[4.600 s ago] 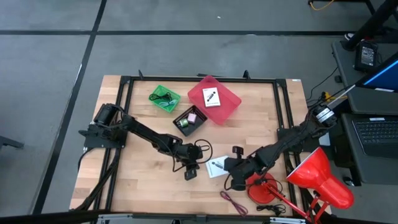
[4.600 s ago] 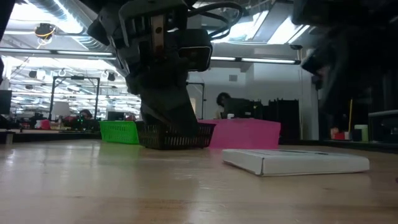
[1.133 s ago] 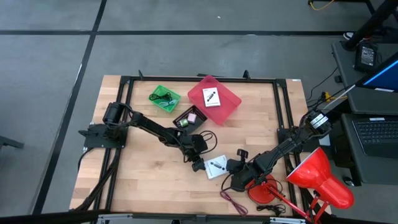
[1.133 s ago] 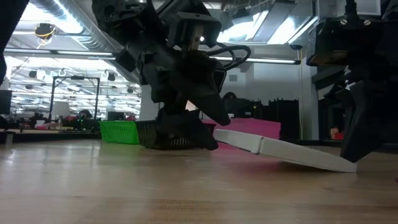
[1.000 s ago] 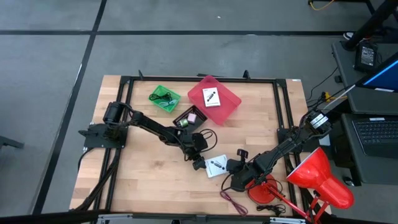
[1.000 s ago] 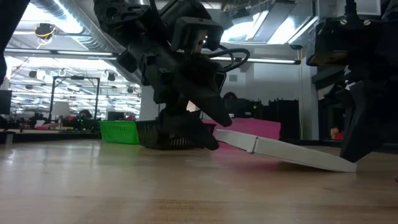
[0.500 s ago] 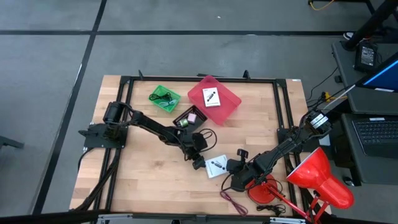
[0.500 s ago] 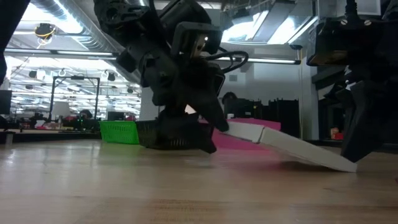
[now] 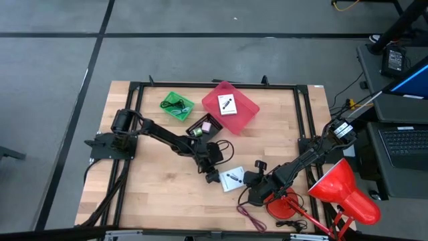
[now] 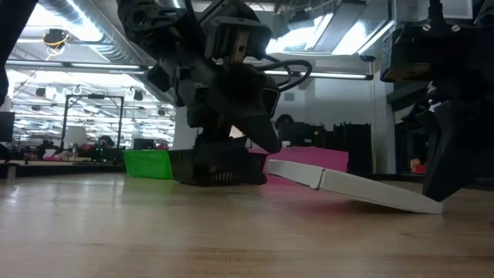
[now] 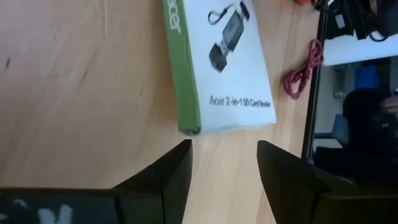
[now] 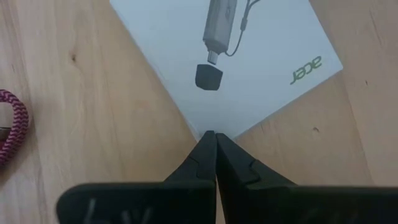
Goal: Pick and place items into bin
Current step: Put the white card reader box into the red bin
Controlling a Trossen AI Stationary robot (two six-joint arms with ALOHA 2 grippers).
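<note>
A flat white box (image 9: 234, 179) with a black mark lies tilted near the table's front. Its left end (image 10: 297, 171) is raised and its right end (image 10: 421, 205) is on the wood. My left gripper (image 9: 212, 176) is open at the raised end. My right gripper (image 9: 250, 179) is shut at the low end. A second white card (image 9: 227, 104) lies in the pink bin (image 9: 246, 114). A pink cube (image 9: 206, 125) sits in the black bin (image 9: 198, 123). A maroon cord (image 9: 251, 217) lies on the table near the front edge. My left gripper meets the box's green-edged corner (image 11: 188, 129) with the tip of one open finger (image 11: 180, 155), slanting down from the table's left. That end is off the table; I cannot tell whether the finger is under it. My right gripper presses its shut fingertips (image 12: 211, 140) against the box's opposite corner (image 12: 205, 124), coming from the table's right. That corner rests on the wood.
A green bin (image 9: 177, 106) stands at the back left, next to the black and pink bins. A red desk lamp (image 9: 341, 191) with its round base (image 9: 281, 204) stands at the front right, close to my right arm. Bare wood lies at the front left.
The box's left end rose higher off the table half a second ago and has come back down to about where it was. Its right end stayed on the wood against my right gripper. My left gripper stayed at the raised end, open.
</note>
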